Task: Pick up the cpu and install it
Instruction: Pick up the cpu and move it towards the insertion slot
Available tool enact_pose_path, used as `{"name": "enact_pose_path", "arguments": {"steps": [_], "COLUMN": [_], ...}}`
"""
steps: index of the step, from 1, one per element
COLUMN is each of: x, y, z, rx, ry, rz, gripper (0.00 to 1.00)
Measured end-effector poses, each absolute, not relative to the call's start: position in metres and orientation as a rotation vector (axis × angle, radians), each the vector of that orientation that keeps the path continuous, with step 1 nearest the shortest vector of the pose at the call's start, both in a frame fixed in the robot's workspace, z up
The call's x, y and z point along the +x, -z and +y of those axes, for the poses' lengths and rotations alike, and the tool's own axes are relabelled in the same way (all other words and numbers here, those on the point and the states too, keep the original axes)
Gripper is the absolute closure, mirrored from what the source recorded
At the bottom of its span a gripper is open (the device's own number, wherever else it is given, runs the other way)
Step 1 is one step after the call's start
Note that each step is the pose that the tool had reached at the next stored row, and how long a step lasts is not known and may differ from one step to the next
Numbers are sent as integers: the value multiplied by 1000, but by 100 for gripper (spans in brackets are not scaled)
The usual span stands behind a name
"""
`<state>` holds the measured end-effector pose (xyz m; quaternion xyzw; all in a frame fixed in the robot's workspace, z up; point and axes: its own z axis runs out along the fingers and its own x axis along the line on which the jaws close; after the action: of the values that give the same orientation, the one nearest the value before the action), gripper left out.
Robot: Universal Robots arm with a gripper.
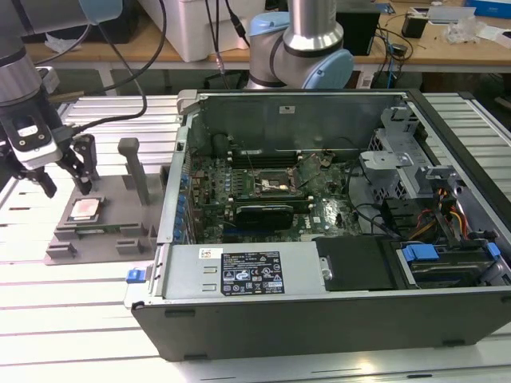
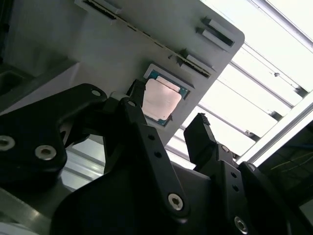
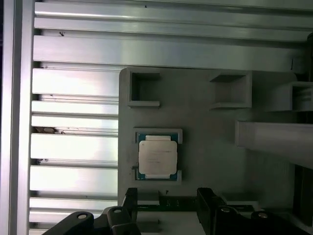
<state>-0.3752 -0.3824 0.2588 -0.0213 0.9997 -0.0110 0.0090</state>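
At the exterior view's left, my gripper [image 1: 68, 190] hangs just above the cpu [image 1: 85, 209], fingers part open and holding nothing. The cpu lies flat in its recess on the grey fixture plate [image 1: 104, 233]. In the second wrist view it shows beyond the gap between my fingers [image 2: 200, 128]. The open computer case [image 1: 319, 307] stands at the exterior view's right.

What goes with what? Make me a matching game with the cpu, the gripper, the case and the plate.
Things:
1 cpu
2 gripper
3 case
4 plate

States:
a grey, with upright posts
b lies flat on the plate
c side off, board showing
d open, near the cpu

Pairs: 1-b, 2-d, 3-c, 4-a
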Motion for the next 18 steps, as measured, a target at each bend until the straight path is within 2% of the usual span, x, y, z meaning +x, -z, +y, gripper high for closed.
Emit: {"name": "enact_pose_path", "arguments": {"steps": [18], "x": [-381], "y": [-252], "z": [-382], "rx": [-66], "ry": [31], "rz": [3123], "gripper": [40]}}
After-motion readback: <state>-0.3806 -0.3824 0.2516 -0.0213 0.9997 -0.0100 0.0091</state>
